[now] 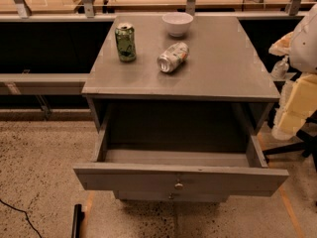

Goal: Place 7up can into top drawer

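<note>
Pulled-out wide shallow grey top drawer (pixel 148 175) with a small round knob stands open, down and left of the pale cream end effector (pixel 296 105). The end effector hangs at the right edge beside the grey table (pixel 223 68); whether it is spread or pressed together I cannot tell. Well to its left, the silver-grey aluminium 7up can (pixel 173 57) lies on its side on the table. Farther left a dark green can (pixel 126 42) stands upright, and a white bowl (pixel 177 23) sits behind.

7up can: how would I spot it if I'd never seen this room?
Find the grey cabinet with its top drawer pulled open; the gripper is in view at the right edge. On top, the 7up can lies on its side, silver, unlike the upright dark green can nearby.
</note>
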You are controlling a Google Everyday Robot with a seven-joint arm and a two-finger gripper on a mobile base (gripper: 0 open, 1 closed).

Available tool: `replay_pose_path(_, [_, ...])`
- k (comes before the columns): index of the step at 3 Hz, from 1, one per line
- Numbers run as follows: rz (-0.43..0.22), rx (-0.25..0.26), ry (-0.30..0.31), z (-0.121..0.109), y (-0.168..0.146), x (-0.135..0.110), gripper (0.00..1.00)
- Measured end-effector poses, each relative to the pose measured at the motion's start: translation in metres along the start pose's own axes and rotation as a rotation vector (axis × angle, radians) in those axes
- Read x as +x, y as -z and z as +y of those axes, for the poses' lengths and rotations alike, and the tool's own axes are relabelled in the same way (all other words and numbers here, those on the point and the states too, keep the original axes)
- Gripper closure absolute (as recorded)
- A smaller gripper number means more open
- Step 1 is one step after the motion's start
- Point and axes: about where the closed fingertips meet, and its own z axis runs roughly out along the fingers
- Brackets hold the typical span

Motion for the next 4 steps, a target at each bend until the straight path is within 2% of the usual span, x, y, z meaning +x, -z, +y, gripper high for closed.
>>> replay_pose_path(1, [0.0, 0.0, 0.0, 0.0, 0.0, 0.0, 0.0])
replay_pose_path(2, [-0.009, 0.037, -0.004, -0.014, -0.003, 0.0, 0.0])
replay_pose_path(3, [0.012, 0.064, 0.082, -0.057, -0.018, 0.002, 0.0])
replay_pose_path(4, [-0.02, 0.035, 0.225, -0.106, -0.042, -0.002, 0.0])
